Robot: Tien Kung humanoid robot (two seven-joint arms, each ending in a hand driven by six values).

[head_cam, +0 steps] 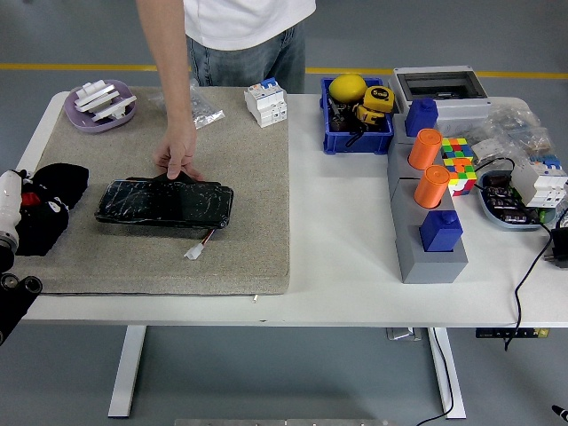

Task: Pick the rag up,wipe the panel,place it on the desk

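Grey mat: person's hand pins panel; left hand clutches rag at mat's edge.

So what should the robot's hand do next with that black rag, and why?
Probably wipe the panel with it. The left hand sits at the mat's left edge with the black rag bunched on the mat beside the panel, which a person's hand steadies. Wiping comes before the placing.
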